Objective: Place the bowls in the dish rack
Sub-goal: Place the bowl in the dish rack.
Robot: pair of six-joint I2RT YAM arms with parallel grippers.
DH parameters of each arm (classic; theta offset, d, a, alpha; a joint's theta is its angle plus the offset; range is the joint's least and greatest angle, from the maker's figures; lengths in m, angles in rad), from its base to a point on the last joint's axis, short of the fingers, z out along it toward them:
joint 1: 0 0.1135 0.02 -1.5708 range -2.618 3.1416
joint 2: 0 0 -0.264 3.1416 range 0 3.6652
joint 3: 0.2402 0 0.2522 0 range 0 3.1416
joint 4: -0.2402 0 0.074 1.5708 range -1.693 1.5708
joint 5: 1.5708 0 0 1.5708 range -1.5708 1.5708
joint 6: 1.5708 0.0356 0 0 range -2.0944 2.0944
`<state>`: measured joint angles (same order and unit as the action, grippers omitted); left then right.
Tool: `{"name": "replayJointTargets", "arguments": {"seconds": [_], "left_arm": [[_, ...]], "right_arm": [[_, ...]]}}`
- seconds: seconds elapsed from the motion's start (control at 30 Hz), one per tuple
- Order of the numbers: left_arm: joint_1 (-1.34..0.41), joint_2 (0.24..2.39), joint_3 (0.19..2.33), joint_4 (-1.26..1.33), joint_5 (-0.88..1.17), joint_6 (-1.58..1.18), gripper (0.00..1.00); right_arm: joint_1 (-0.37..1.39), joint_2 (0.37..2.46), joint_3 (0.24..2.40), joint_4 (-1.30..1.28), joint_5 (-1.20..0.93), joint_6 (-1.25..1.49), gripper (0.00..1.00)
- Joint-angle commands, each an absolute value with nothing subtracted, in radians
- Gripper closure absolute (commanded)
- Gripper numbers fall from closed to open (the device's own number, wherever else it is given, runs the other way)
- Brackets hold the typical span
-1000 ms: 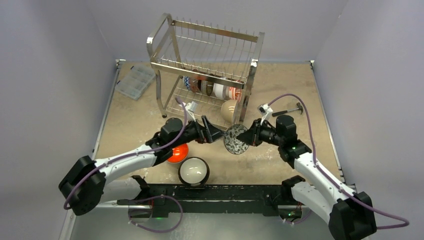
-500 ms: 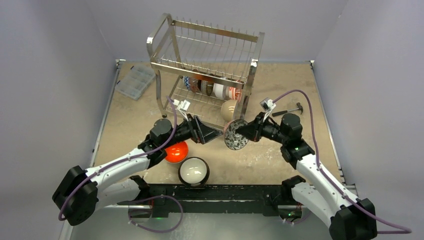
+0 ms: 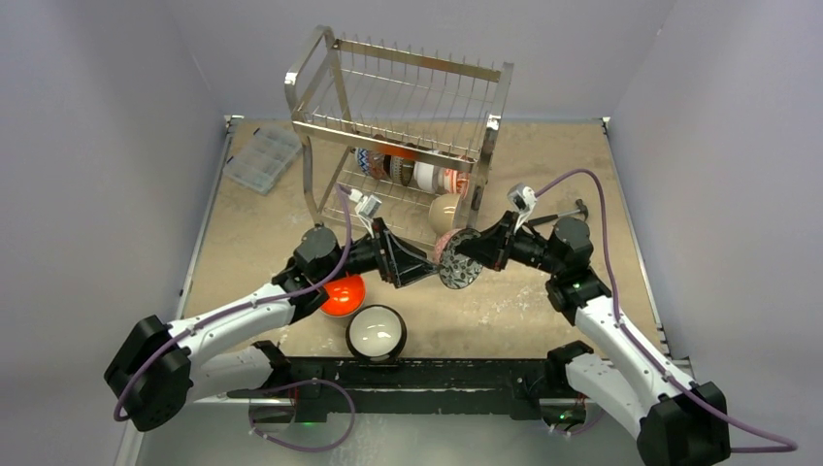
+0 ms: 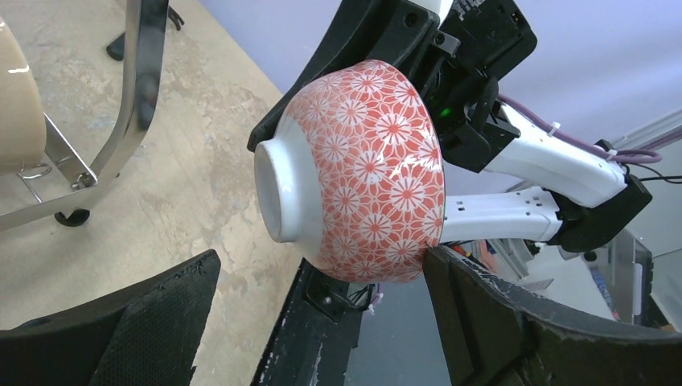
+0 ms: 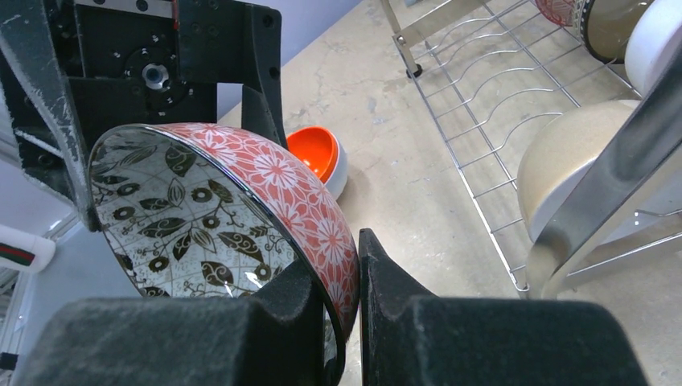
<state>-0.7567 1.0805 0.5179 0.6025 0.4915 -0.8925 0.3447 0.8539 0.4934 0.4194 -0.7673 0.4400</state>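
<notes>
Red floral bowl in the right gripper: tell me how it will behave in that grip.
The red floral bowl looks glazed and glossy, so probably slippery and breakable if dropped. The right gripper pinches only its rim, so it may pivot. It seems rigid, not floppy.

The top camera sits high above and behind the 2 arm bases, looking down and forward over the whole table [image 3: 553, 184] to the dish rack [image 3: 408, 126] near its far edge. The left wrist camera looks out past the left gripper [image 4: 322, 265], very close on the patterned bowl [image 4: 370, 169], facing the table's near right corner. The right wrist camera looks over the right gripper [image 5: 342, 265], equally close, toward the table's left edge. All 3 views share that bowl.
</notes>
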Motion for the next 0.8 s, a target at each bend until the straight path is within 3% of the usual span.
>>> {"name": "replayJointTargets", "arguments": {"seconds": [0.0, 0.43, 0.7, 0.77], "left_arm": [[-0.811, 1.127, 0.595, 0.621, 0.497, -0.833, 0.03], [-0.903, 1.181, 0.674, 0.602, 0.441, -0.797, 0.12], [-0.914, 1.198, 0.707, 0.475, 0.416, -0.761, 0.27], [-0.915, 1.192, 0.708, 0.462, 0.412, -0.759, 0.35]], "right_arm": [[0.347, 0.854, 0.548, 0.517, -0.814, 0.459, 1.0], [0.349, 0.867, 0.545, 0.517, -0.824, 0.459, 1.0], [0.347, 0.873, 0.551, 0.504, -0.814, 0.456, 1.0], [0.349, 0.875, 0.558, 0.496, -0.814, 0.454, 1.0]]}}
